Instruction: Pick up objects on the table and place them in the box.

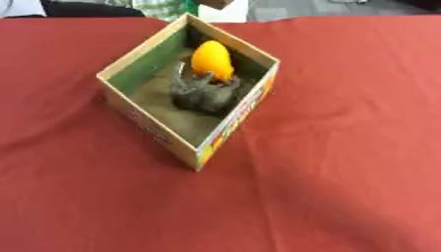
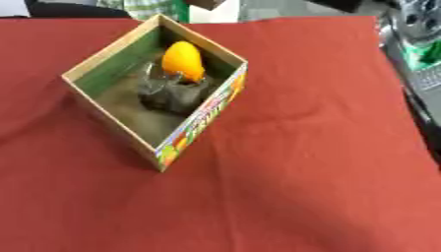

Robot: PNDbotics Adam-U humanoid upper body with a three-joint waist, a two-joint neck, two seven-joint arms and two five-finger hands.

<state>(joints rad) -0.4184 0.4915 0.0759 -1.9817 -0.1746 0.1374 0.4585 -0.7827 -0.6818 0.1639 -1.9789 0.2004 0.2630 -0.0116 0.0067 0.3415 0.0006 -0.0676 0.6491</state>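
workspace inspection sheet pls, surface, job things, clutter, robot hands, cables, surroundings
surface: red cloth covers the table, with some creases.
job's things: open cardboard box stands askew on the cloth, a corner pointing toward the camera; inside lie an orange rounded object and a dark grey object just in front of it, touching it.
clutter: nothing seen on the cloth outside the box.
robot hands: nothing seen; neither robot hand shows in either view.
cables: nothing seen.
surroundings: a person's clothing shows at the far edge; grey equipment stands past the cloth's right edge in the right eye view.
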